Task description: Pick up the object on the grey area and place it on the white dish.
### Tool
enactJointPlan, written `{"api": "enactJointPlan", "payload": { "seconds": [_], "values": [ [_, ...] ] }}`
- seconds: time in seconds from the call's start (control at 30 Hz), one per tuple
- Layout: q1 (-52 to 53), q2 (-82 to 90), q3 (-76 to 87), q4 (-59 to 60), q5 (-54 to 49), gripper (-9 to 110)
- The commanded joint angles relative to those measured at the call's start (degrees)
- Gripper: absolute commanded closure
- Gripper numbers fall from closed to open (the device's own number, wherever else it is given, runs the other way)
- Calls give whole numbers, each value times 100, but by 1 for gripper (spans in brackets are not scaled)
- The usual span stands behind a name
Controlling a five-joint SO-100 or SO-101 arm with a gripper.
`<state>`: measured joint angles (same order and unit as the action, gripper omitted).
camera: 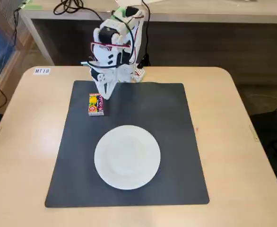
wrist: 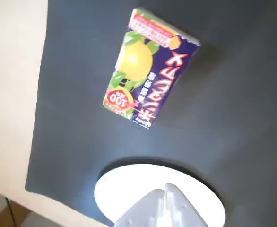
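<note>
The object point(camera: 95, 104) is a small flat box with a yellow lemon picture and red print. It lies flat on the grey area point(camera: 167, 118) near its far left corner in the fixed view. The wrist view shows the box point(wrist: 148, 68) from above, on the mat point(wrist: 233, 118). My gripper point(camera: 105, 96) hangs point-down just right of and behind the box, apart from it, shut and holding nothing. Its joined fingertips point(wrist: 166, 189) enter the wrist view from the bottom edge. The white dish point(camera: 127, 156) sits bare on the mat's near middle and also shows in the wrist view point(wrist: 115, 189).
The mat lies on a beige table point(camera: 242, 142) with rounded corners. The arm's base point(camera: 129, 73) and cables stand at the table's far edge. A label point(camera: 41, 71) is stuck at the far left corner. A desk runs behind.
</note>
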<state>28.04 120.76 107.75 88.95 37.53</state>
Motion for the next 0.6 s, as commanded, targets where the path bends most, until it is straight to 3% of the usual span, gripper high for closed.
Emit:
{"api": "enactJointPlan", "payload": {
  "seconds": [0.0,0.23,0.53,0.57],
  "values": [
    [97,-44,-448,562,686,102],
    [431,-149,-334,809,1556,102],
    [1538,-826,-334,721,1195,101],
    [1564,-896,-334,721,1116,97]
  ]
}}
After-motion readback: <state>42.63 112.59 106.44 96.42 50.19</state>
